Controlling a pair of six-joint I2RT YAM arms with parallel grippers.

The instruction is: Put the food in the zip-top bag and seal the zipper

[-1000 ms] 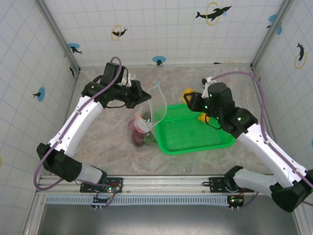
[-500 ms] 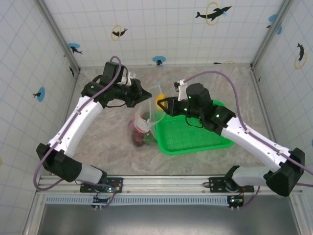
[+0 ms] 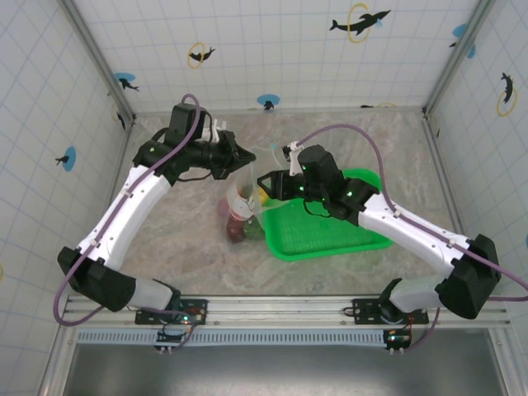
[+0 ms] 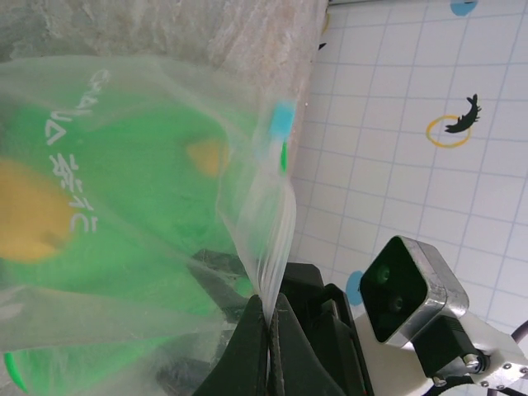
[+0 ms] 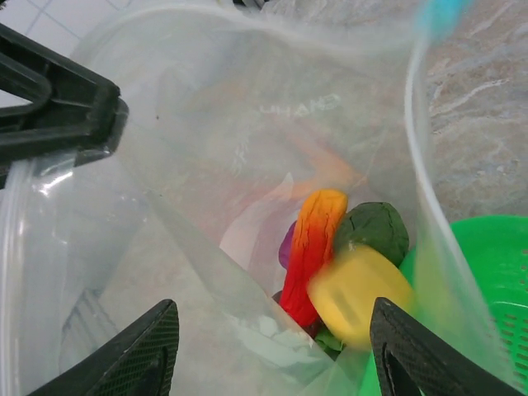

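My left gripper [image 3: 245, 157] is shut on the rim of the zip-top bag [image 3: 250, 191] and holds its mouth up and open. In the left wrist view the clear film is pinched between the fingers [image 4: 268, 307], and the zipper's pale-blue end piece [image 4: 283, 122] sits above them. My right gripper [image 3: 262, 181] stands open over the bag mouth [image 5: 276, 363]. Between its fingers a blurred yellow food piece [image 5: 359, 305] is inside the bag. An orange-red piece [image 5: 313, 247], a dark green one [image 5: 375, 231] and a purple one [image 5: 286, 245] lie at the bag's bottom.
The green mesh basket [image 3: 330, 227] lies right beside the bag, under my right arm. Tiled enclosure walls ring the marbled table [image 3: 181, 223]. The left gripper's black body [image 5: 58, 107] is close to the bag's far rim.
My right gripper travelled left from the basket's back edge to the bag mouth with the yellow piece, then opened. The yellow piece is now loose inside the bag. The left gripper kept its hold.
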